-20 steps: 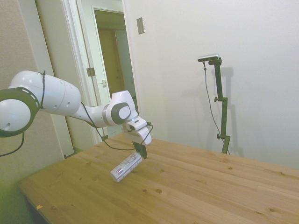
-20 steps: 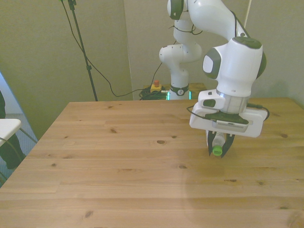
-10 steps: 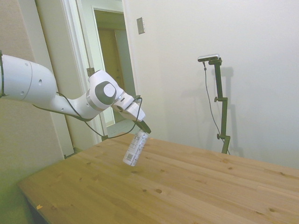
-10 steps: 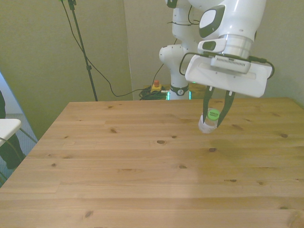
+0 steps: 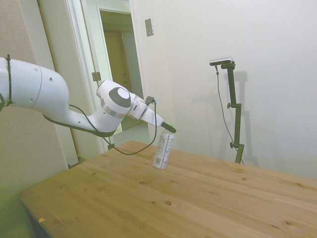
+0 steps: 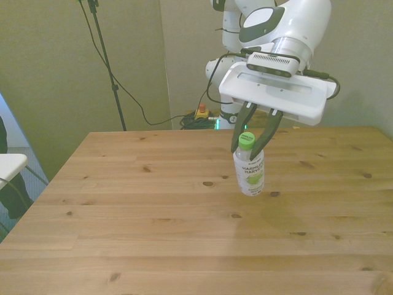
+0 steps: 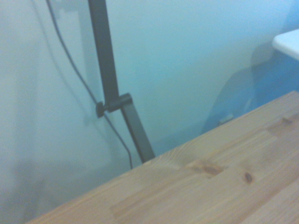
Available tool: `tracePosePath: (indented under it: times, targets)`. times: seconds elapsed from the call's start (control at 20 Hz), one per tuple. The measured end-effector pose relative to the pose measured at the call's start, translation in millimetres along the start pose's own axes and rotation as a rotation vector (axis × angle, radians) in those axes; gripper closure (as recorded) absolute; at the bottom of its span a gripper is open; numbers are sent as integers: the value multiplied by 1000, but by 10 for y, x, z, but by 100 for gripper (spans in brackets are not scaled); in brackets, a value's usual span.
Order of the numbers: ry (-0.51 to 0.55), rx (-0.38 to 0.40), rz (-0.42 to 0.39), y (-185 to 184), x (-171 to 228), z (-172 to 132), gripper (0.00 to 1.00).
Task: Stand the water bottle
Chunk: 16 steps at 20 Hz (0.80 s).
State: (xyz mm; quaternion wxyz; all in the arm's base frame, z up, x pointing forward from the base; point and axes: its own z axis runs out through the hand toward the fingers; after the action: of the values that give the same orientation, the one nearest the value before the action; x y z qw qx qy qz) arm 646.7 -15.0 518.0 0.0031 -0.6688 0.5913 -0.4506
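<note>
A small clear plastic water bottle with a green cap (image 6: 249,171) hangs nearly upright just above the wooden tabletop (image 6: 153,227), jaws gripping its neck. It looks light, thin-walled and slippery, so holding high by the stiff cap seems best.

From my side view the room is evenly and fairly brightly lit, soft indoor light with no harsh glare; the white wall looks flat and a little washed out. In my front view the picture is dimmer and warmer, and I see a faint soft shadow on the surface (image 6: 184,233) under and just past the claw (image 6: 253,136). The green cap and label of the water bottle (image 6: 249,173) read sharply there. My wrist view is blurred throughout, with a cold bluish cast, and the wood grain of the surface is smeared.
</note>
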Motion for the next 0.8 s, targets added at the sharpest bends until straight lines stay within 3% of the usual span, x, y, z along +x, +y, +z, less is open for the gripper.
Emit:
tracePosePath:
  times: [0.35,0.8]
  targets:
    - [154,-11,45,6,81,403,100]
    - [248,4,90,26,31,892,100]
